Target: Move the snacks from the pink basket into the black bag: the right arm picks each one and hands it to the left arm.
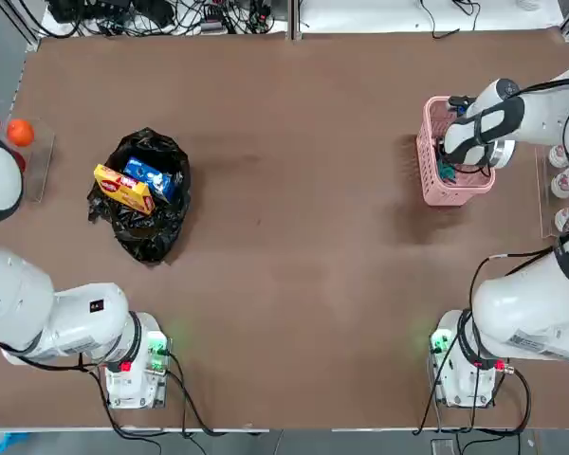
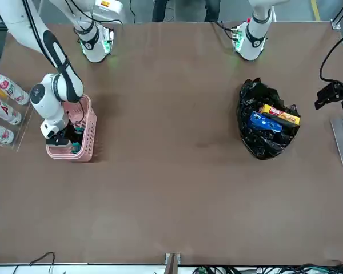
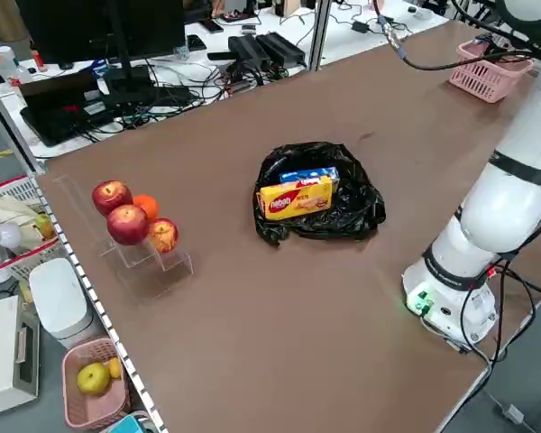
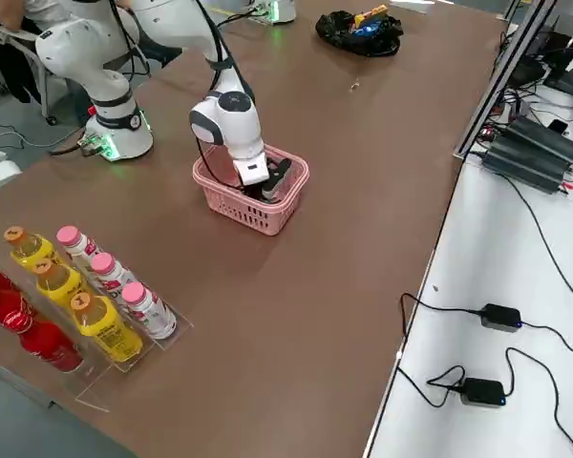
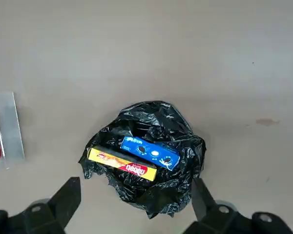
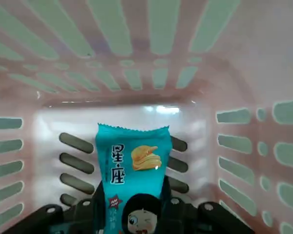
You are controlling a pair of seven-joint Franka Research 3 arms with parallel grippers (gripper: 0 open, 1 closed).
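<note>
Two snacks sit in the black bag; one blue-green packet is left.
The right gripper pinches it inside the pink basket. The left gripper waits wide apart near the bag. Next, open and let go of the packet.

Even, fairly bright light fills the room, and soft shadows lie on the table beside the basket and the bag. The bag's plastic throws back small glints. In the right wrist view, the basket's floor has a white glare spot, the walls around it look dimmer, and the nearest slots at the edges are soft. The packet's print reads crisply.
</note>
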